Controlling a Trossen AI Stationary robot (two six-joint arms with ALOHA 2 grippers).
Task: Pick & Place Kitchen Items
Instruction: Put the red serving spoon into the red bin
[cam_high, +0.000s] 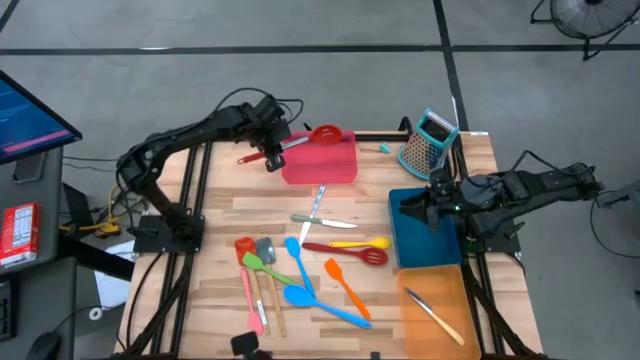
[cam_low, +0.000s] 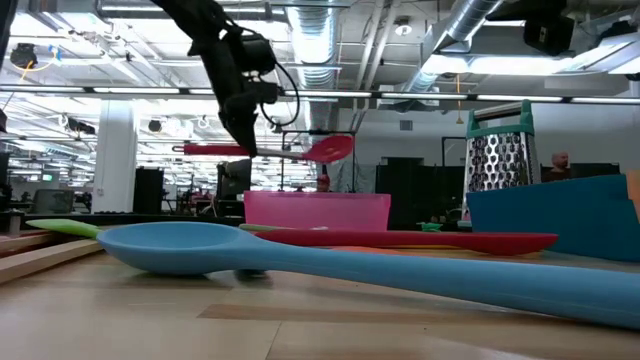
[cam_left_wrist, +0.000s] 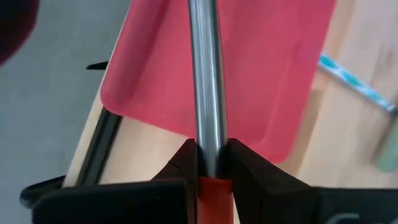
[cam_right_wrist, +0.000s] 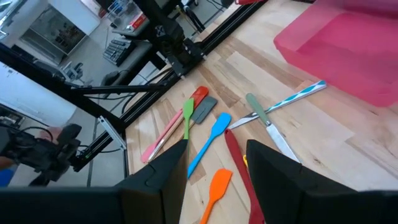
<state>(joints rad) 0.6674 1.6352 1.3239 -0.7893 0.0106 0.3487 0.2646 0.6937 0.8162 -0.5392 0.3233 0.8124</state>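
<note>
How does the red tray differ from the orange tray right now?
The red tray lies at the table's far edge and looks empty, with a red ladle held above it by the left gripper; the orange tray lies at the near right corner and holds one utensil. Both are rectangular.

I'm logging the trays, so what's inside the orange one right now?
The orange tray holds one slim silver utensil lying diagonally. The rest of its floor looks bare. Nothing covers it in the high view.

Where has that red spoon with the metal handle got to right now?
The red spoon is in the air, gripped by the left gripper, its bowl over the far edge of the pink tray, at the back of the table.
</note>
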